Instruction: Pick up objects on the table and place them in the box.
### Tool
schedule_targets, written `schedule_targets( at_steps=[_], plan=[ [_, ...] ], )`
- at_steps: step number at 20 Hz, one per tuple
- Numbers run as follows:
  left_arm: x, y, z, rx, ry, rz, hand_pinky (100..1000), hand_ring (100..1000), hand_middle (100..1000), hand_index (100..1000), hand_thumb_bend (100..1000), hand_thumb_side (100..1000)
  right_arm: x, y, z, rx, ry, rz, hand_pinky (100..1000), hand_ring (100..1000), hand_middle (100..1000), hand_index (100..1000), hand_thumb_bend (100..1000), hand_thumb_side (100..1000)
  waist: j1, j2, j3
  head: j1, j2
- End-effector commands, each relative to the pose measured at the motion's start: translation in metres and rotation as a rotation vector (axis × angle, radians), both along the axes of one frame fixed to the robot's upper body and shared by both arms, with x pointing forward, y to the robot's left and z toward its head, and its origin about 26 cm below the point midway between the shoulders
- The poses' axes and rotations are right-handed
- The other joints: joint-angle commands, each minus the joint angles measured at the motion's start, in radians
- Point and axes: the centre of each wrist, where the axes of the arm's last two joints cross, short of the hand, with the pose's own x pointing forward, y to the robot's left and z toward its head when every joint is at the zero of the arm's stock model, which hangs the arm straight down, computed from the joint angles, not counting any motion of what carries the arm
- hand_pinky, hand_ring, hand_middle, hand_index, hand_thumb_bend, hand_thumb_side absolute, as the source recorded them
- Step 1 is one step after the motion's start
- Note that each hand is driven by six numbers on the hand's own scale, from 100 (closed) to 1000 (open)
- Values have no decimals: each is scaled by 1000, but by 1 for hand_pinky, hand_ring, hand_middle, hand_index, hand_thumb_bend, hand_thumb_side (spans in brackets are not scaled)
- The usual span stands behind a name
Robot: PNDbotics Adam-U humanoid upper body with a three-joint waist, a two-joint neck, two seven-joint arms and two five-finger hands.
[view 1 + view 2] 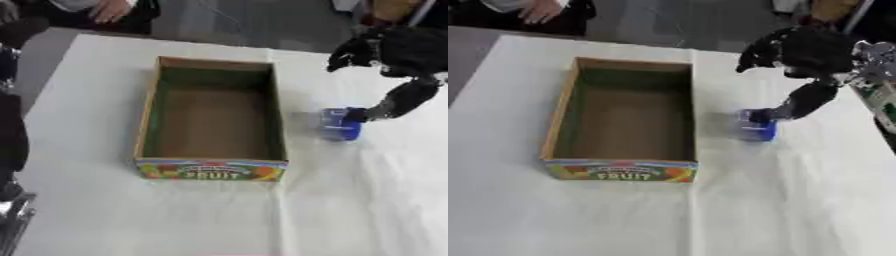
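The right hand comes in from the upper right, a black bulk hanging above the bench, with one long finger slanting down to the left so that its tip touches the top of a small blue object; the other fingers point away to the left and hold nothing, so the hand reads as open. The blue object stands on the white bench directly under that fingertip. To the hand's left, just beside the blue object, lies an open cardboard box with "FRUIT" printed on its near wall.
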Motion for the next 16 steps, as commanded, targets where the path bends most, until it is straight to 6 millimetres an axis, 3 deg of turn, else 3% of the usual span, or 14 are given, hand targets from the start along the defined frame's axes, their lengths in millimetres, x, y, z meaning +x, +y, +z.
schedule_targets(
  at_steps=[1,16],
  plan=[
    [-2,0,6,5,-26,-6,902,736,940,864,408,831,-9,-7,15,-32,-23,-29,774,822,806,872,613,1000,7,-15,-3,-6,-12],
    [-2,-2,8,5,-31,-16,903,736,941,864,407,831,-8,-3,12,-49,15,-56,779,822,805,875,622,1000,5,-8,13,2,-21]
  ],
)
